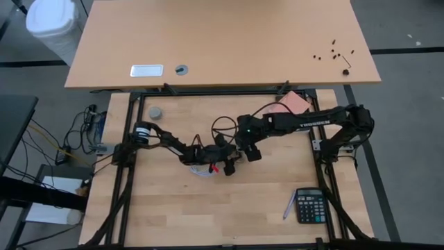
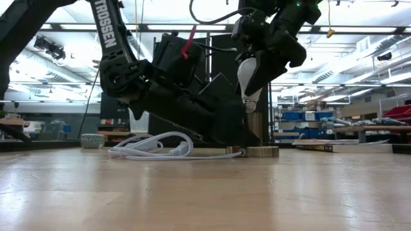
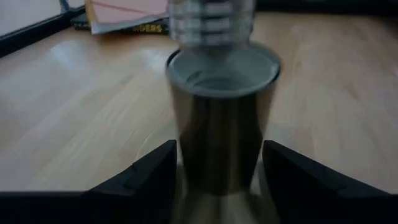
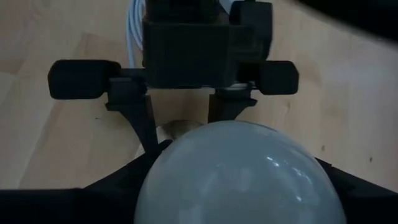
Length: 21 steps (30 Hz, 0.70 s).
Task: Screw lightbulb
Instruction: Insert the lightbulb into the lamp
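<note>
Low view shows the bench [image 2: 205,186] at its centre carrying an upright metallic socket [image 2: 255,128], which the left hand [image 3: 217,168] brackets with fingers spread wide on either side, while the right hand [image 2: 260,61] pinches the lightbulb [image 2: 249,80] by its glass globe directly above, its threaded base at the socket's mouth. Light, slick and fragile by my judgement, it wants a gentle hold around the globe. A white cable [image 2: 151,146] coils at nine o'clock, a calculator [image 1: 310,205] lies at four o'clock, neither obstructing.

Wooden table [image 1: 166,208] carries calculator [image 1: 310,205], pen [image 1: 288,206], cable [image 2: 154,146]
</note>
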Motion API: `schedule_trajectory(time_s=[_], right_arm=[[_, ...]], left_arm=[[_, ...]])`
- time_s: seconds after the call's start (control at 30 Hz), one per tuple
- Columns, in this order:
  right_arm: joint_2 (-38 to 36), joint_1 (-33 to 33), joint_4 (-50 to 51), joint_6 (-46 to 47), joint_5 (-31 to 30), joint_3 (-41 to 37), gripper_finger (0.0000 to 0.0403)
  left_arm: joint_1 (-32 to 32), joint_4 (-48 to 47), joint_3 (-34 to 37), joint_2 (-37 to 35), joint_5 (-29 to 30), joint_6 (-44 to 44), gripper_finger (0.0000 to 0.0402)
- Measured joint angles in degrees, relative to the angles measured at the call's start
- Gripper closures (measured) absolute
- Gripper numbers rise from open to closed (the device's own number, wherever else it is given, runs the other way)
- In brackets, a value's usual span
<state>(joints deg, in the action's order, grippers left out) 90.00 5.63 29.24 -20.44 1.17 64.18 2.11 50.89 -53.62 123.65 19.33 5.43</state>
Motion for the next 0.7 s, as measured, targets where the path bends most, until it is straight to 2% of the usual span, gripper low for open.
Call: schedule_trajectory(time_s=[0.3, 0.43, 0.7], right_arm=[[0.0, 0.9, -1.0, 1.1, 3.0, -2.7, 0.0132], [0.0, 0.9, -3.7, 0.9, 2.9, -5.3, 0.0132], [0.0, 0.9, -4.1, -0.4, 2.8, -5.3, 0.0138]], left_arm=[[-0.1, 2.3, -0.4, 0.5, 1.0, 0.2, 0.0205], [-0.2, 2.4, -0.4, 0.5, 0.8, 0.6, 0.0209], [-0.2, 2.5, -0.4, 0.5, 0.5, 0.8, 0.0210]])
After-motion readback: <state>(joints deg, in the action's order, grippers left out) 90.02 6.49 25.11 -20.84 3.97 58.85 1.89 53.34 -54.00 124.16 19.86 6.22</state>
